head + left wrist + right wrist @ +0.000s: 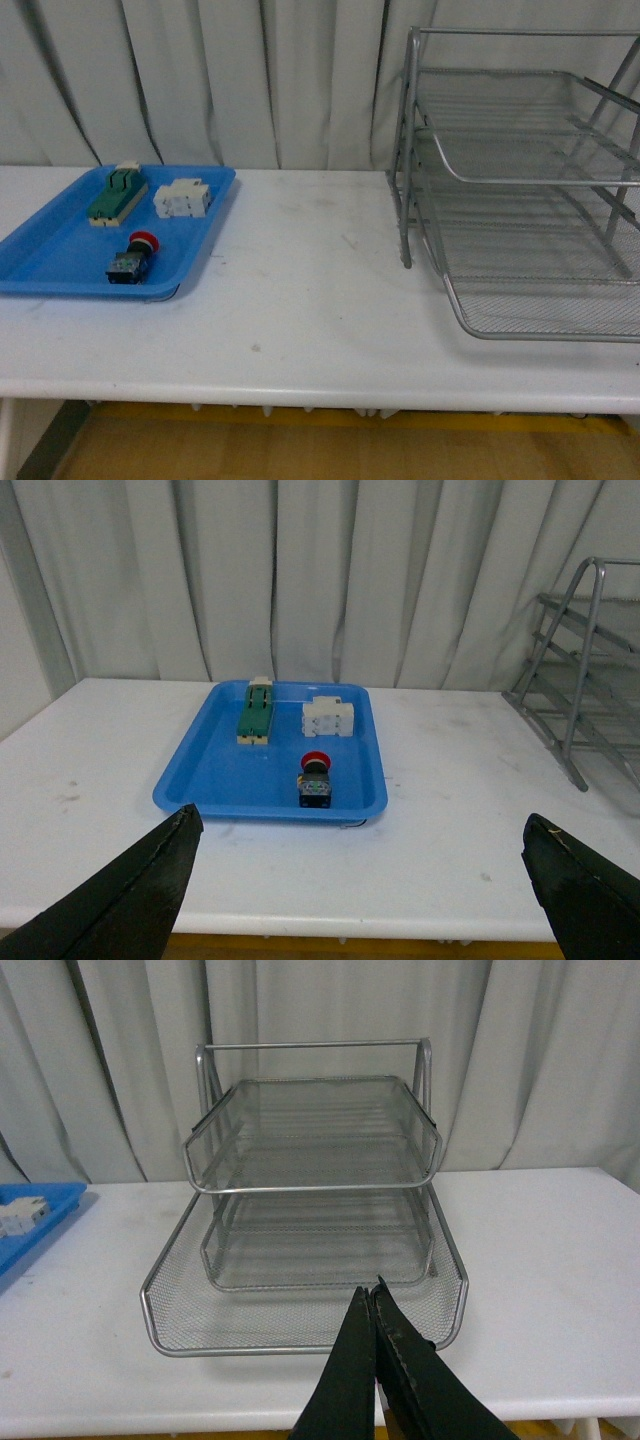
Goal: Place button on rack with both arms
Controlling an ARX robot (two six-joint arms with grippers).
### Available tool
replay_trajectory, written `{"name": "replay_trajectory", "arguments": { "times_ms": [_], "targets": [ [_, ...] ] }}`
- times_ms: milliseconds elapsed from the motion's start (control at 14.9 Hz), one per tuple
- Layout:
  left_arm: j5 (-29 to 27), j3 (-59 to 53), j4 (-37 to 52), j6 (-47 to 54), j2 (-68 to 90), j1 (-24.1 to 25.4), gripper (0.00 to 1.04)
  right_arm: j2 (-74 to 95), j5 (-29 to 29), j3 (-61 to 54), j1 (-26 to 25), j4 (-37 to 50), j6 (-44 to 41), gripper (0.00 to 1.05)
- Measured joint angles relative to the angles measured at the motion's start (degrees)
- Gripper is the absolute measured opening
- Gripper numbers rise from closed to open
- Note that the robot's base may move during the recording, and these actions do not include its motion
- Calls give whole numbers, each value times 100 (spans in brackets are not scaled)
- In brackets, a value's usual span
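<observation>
The button [132, 257], red cap on a black body, lies in the near part of the blue tray [50, 250] at the table's left; it also shows in the left wrist view [316, 780]. The silver wire rack [520, 190] stands at the right, and fills the right wrist view [310, 1210]. My left gripper [365, 855] is open wide and empty, back from the table's front edge, facing the tray. My right gripper [370, 1295] is shut and empty, before the rack's lowest tier. Neither arm shows in the front view.
In the blue tray [200, 770] also lie a green-topped beige block [117, 195] and a white terminal block [182, 198]. A grey curtain hangs behind the white table [300, 300]. The rack's edge [580, 670] shows in the left wrist view.
</observation>
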Motion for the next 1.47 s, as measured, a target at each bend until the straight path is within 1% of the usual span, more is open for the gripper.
{"name": "replay_trajectory", "arguments": {
  "times_ms": [67,134,201,670,737,804,938,1005,1072,1139,1206,1273,1340,1407,1474],
  "targets": [
    [-2,0,0,0,0,0,98,-101,0,0,0,-81,0,2],
    [0,0,0,0,0,0,98,-551,-2,4,0,-813,-2,2],
    [-4,0,-2,0,0,0,98,-1051,-4,4,0,-1047,-7,2],
    [-2,0,2,0,0,0,98,-1047,0,4,0,-1091,-9,2],
    [-2,0,0,0,0,0,98,-1047,0,4,0,-1088,-13,33],
    [-2,0,0,0,0,0,98,-1047,0,4,0,-1088,-11,58],
    [-2,0,0,0,0,0,98,-1047,0,4,0,-1088,-13,84],
    [-125,92,-354,-79,68,-44,98,-1047,0,4,0,-1088,-11,97],
    [-603,647,-1558,-579,787,-262,98,-1047,0,4,0,-1091,-11,99],
    [-730,1172,-1958,-1051,1681,-302,98,-1047,-7,4,0,-1084,-13,98],
    [-562,1311,-1307,-1217,2258,-122,98,-1047,2,4,0,-1091,-15,98],
    [-387,1451,-444,-1261,3038,103,98,-1047,2,4,0,-1088,-15,98],
    [-356,1674,444,-1241,4159,101,98,-1047,0,4,0,-1084,-15,98],
    [-208,2024,1272,-1207,5333,-13,98,-1047,2,4,0,-1086,-15,98],
    [-184,2422,1827,-1097,6336,-133,98,-1047,2,4,0,-1088,-15,98]
  ]
}}
